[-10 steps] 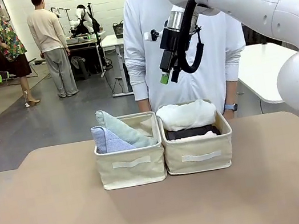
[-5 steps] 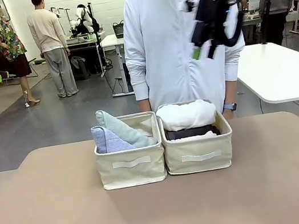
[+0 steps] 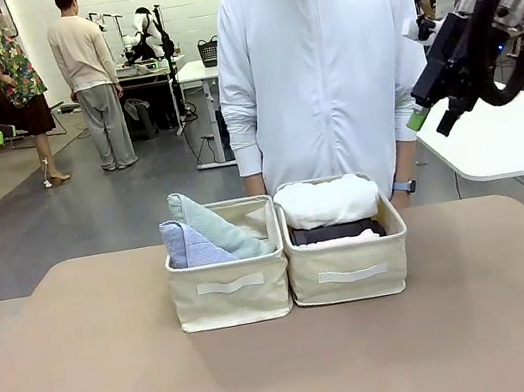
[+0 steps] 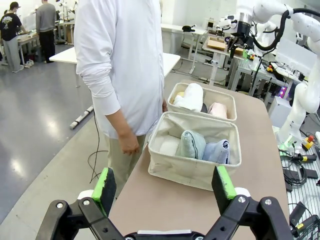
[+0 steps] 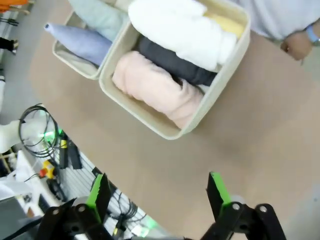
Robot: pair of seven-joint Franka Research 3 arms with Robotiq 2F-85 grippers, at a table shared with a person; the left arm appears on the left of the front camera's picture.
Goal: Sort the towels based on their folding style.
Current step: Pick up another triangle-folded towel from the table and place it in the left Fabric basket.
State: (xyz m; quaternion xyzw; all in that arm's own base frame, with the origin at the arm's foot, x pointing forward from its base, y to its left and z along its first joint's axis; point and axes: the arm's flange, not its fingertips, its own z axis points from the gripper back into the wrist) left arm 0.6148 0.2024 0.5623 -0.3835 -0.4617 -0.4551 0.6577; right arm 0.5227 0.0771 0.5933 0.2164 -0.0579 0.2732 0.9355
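Two beige bins stand side by side mid-table. The left bin (image 3: 229,285) holds the cone-folded towels, lavender-blue (image 3: 188,247) and sage green (image 3: 217,226). In the right bin (image 3: 348,267) lie rolled towels: white (image 3: 327,201) on top, dark grey (image 3: 337,231) under it. From above, the right wrist view shows the white roll (image 5: 182,27), dark grey (image 5: 175,62), pink (image 5: 157,87) and yellow (image 5: 226,22). My right gripper (image 3: 434,117) hangs open and empty, high at the right. My left gripper (image 4: 164,182) is open and empty, well back from the bins (image 4: 192,167).
A person in a white jacket (image 3: 320,64) stands at the far edge right behind the bins, a hand (image 4: 129,145) hanging near the table (image 3: 93,388) edge. White tables and other people are farther off.
My right arm has swung from above the bins away to the right, its gripper still open and empty. The bins and towels have not moved.
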